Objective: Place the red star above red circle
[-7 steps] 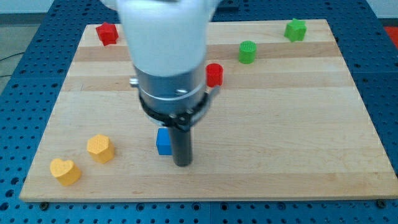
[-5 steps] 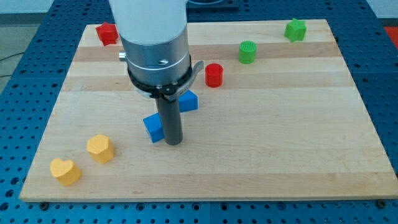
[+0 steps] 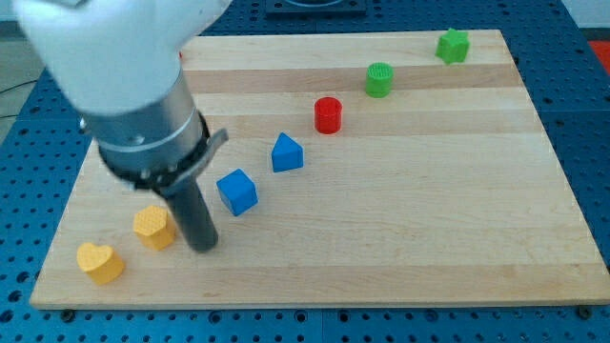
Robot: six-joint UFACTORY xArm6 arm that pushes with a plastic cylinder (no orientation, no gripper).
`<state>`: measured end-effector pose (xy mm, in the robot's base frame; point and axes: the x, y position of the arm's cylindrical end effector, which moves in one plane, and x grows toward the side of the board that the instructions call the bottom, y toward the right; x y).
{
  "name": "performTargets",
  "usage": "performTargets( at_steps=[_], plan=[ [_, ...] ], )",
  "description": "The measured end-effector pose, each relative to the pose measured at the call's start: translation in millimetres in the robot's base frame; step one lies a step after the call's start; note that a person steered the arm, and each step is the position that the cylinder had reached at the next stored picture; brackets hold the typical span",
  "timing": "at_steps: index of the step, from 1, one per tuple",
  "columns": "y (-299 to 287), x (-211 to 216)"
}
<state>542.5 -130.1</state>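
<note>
The red circle (image 3: 328,114) stands on the wooden board (image 3: 429,191) right of centre, in the upper half. The red star is hidden behind my arm housing at the view's top left. My tip (image 3: 203,247) rests on the board at the lower left, just right of a yellow block (image 3: 153,228) and down-left of the blue cube (image 3: 236,191). It is far from the red circle.
A blue pointed block (image 3: 287,152) lies between the blue cube and the red circle. A yellow heart (image 3: 100,262) sits at the bottom left. A green cylinder (image 3: 379,79) and a green block (image 3: 453,45) are at the top right.
My arm has swung left and down, from beside the blue cube to beside the yellow block. It now covers the red star. The blue cube sits slightly further left.
</note>
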Motion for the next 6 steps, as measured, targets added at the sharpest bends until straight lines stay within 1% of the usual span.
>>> performTargets(
  at_steps=[1, 2, 3, 4, 5, 6],
  plan=[
    [-22, -37],
    [-52, -106],
    [-114, -201],
    [-137, -285],
    [-148, -335],
    [-97, -337]
  ],
)
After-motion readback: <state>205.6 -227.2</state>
